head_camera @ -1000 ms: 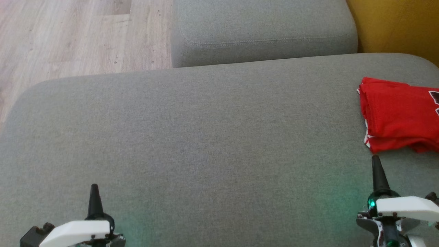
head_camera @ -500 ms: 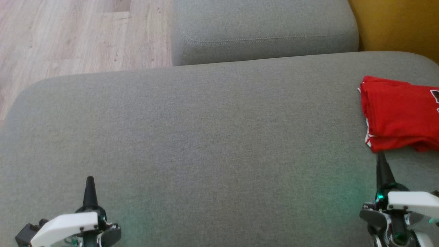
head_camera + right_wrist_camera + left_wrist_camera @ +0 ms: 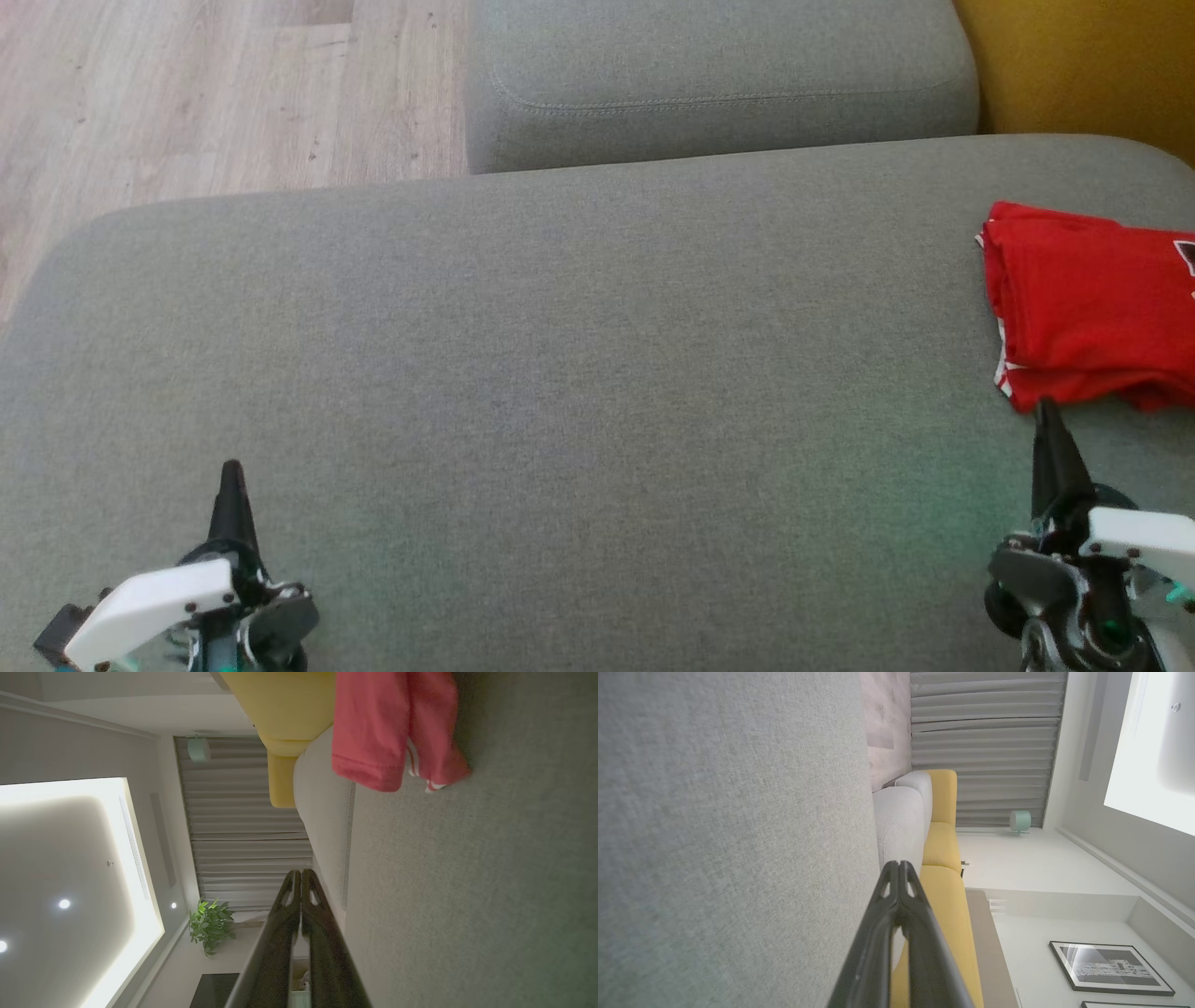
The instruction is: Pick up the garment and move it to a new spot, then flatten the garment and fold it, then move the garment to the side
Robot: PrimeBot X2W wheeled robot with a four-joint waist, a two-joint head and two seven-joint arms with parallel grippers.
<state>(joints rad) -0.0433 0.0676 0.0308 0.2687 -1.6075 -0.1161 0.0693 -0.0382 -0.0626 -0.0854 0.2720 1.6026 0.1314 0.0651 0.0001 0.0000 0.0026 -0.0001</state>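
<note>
The red garment (image 3: 1088,308) lies folded at the right edge of the grey sofa seat (image 3: 560,373), partly cut off by the head view's border; the right wrist view shows it as a pink-red bundle (image 3: 392,728) with white trim. My right gripper (image 3: 1047,420) is shut, its tip just in front of the garment's near edge, apart from it. Both its fingers (image 3: 301,877) are pressed together with nothing between. My left gripper (image 3: 230,476) is shut and empty above the seat's near left; its closed tips (image 3: 899,868) point along the cushion.
A second grey cushion (image 3: 719,84) stands behind the seat. Yellow upholstery (image 3: 1083,65) sits at the far right. Wooden floor (image 3: 187,93) lies beyond the seat's left and far edges.
Both grippers have moved slightly away from the bottom of the head view, the right one also drifting right. The whole picture has shifted slightly. The garment lies still.
</note>
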